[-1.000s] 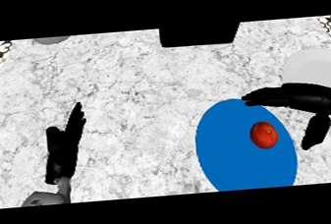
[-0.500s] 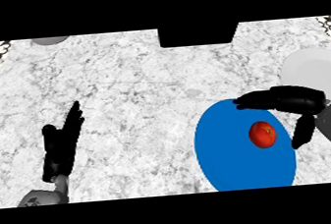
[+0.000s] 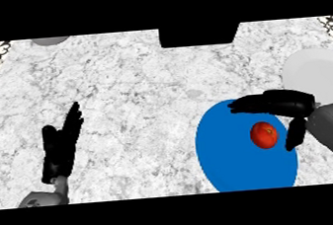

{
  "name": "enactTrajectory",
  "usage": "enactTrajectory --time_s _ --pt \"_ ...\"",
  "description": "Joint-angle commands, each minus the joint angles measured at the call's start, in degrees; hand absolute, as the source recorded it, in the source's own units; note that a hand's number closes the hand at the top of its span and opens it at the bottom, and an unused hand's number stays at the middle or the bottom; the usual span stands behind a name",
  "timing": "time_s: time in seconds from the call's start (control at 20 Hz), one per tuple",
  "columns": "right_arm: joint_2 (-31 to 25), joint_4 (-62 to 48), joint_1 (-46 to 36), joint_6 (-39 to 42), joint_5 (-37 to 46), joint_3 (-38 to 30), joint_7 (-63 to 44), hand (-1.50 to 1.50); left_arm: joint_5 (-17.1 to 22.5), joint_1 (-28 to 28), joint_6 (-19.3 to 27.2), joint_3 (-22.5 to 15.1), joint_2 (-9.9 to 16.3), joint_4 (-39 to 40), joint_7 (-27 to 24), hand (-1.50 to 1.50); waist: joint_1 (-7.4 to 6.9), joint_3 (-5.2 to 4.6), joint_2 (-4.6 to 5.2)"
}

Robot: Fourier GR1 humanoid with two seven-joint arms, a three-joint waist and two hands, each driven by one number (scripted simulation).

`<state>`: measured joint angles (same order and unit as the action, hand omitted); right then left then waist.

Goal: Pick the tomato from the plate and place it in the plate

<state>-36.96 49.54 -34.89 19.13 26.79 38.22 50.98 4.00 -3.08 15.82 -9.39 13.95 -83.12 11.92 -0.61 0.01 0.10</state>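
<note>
We see the tomato (image 3: 264,135) lying on the blue plate (image 3: 231,154), in the plate's right half and a little above its middle. It is red, roundish, and sits alone on the blue surface, with nothing touching it as far as we can tell.

Around it we find the right hand (image 3: 290,105), which comes in from the right edge on its grey forearm. The hand arches over the tomato: its fingers (image 3: 253,103) stretch out leftward above the tomato, over the plate's upper rim, while the thumb (image 3: 295,133) hangs down just to the tomato's right. The fingers are held together and close on nothing; a gap of blue shows between the tomato and both the fingers and the thumb, so we judge the hand open and not yet in contact.

The blue plate rests on the marbled grey-white counter (image 3: 146,96), at the lower right of the view. Just beyond the hand, toward the right edge, we see a white plate (image 3: 320,70), partly cut off by the frame and partly covered by the hand and forearm.

Well apart, at the lower left of the counter, the left hand (image 3: 59,150) rests with its fingers straight and pointing up the view, holding nothing.

At the top edge we note a dark rectangular object (image 3: 198,34) in the middle and a grey rounded shape (image 3: 50,40) at the left, both too cropped to identify.
</note>
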Motion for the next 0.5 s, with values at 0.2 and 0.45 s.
enactTrajectory --time_s 0.2,0.45 --pt "5.6 -7.5 0.7 -0.4 4.7 0.3 6.3 1.50 -0.7 3.8 -1.1 0.6 -1.2 -0.2 -3.9 0.00 -0.32 0.02 0.09" --pt "4.5 -2.7 1.7 -1.9 6.0 -1.3 8.0 1.50 -2.1 -1.0 -0.5 1.7 -1.2 -0.3 2.0 0.00 0.38 0.00 -0.07"
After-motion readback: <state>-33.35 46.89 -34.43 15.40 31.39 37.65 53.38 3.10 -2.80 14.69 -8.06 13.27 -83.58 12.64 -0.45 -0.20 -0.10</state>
